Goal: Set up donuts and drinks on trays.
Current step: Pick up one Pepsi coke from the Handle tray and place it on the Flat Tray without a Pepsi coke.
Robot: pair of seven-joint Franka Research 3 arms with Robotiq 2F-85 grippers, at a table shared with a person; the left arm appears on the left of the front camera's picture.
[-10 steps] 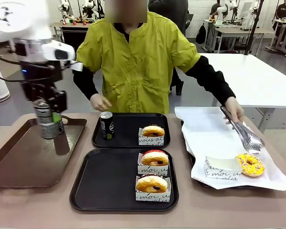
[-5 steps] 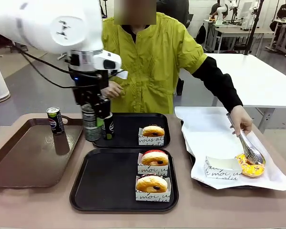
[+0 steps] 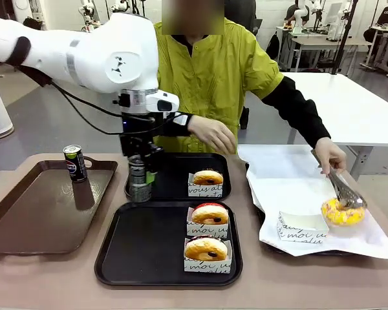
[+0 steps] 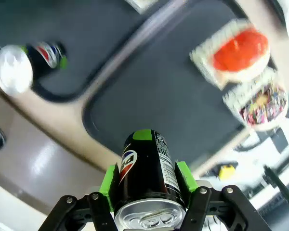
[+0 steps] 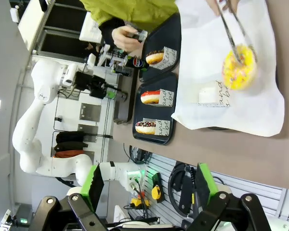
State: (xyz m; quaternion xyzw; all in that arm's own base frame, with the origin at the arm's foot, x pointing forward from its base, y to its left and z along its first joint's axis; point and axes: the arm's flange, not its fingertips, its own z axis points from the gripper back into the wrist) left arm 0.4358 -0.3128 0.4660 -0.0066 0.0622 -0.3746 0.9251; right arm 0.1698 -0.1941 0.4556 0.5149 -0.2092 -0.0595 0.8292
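My left gripper (image 3: 140, 175) is shut on a black soda can (image 3: 140, 185), held upright over the left end of the seam between the two black trays. In the left wrist view the green pads (image 4: 107, 179) clamp the can (image 4: 145, 166). A second can (image 4: 19, 67) stands on the far tray (image 3: 174, 163), beside a chocolate donut (image 3: 208, 177). The near tray (image 3: 142, 242) holds a red donut (image 3: 210, 214) and a brown donut (image 3: 205, 248), each in a sleeve. My right gripper (image 5: 149, 185) is open and bare, high above the table.
A third can (image 3: 74, 163) stands on the brown tray (image 3: 32, 219) at the left. At the right, the person's tongs (image 3: 339, 184) hold a yellow donut (image 3: 341, 212) over white paper (image 3: 278, 174), next to an empty sleeve (image 3: 302, 226). The person's other hand (image 3: 213, 134) hovers above the far tray.
My left arm has carried its can rightward from above the brown tray to the black trays' left side. The person gripped the yellow donut with the tongs and lifted it.
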